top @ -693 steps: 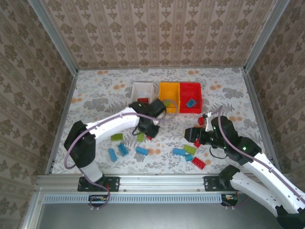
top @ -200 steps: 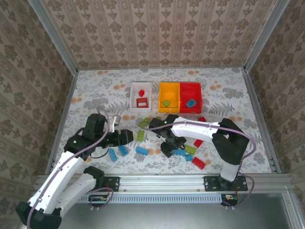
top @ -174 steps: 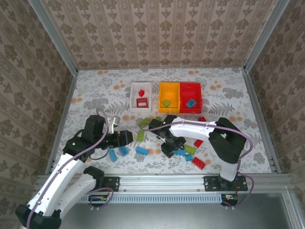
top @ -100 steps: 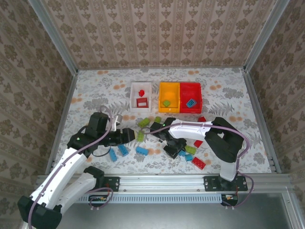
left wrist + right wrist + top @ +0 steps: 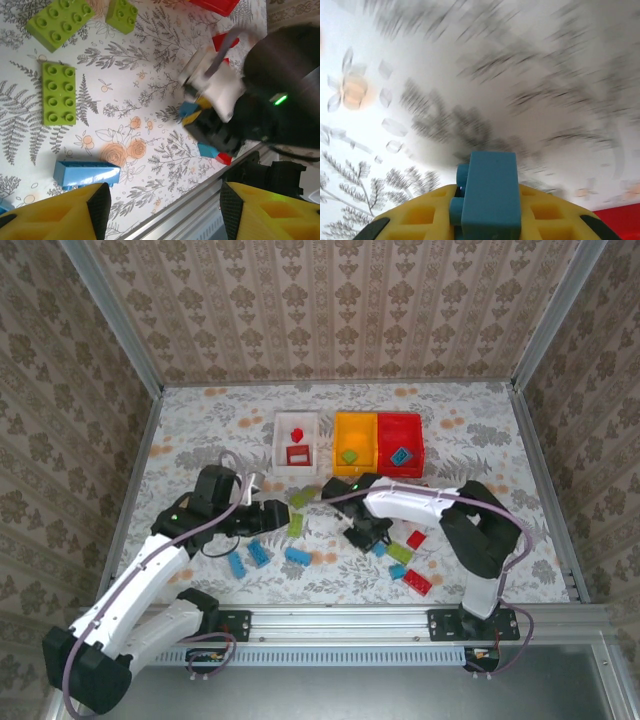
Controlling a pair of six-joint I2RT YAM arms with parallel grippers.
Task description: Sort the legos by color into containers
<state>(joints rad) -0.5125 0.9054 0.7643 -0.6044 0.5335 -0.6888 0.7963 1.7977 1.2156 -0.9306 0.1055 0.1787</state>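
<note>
Light is bright and even with soft shadows; the right wrist view's tabletop (image 5: pixel 520 75) is motion-blurred behind a sharp blue brick (image 5: pixel 490 195).

Three containers (image 5: pixel 355 417) (white, orange, red) sit beyond the scattered legos (image 5: pixel 297 556).

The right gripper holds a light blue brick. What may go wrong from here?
The light blue plastic brick sticks out of the shut right gripper, so it may slip while carried. The open left gripper hangs near the right arm; they may collide. Blue seems to go in the red plastic bin, an easy mix-up.
</note>
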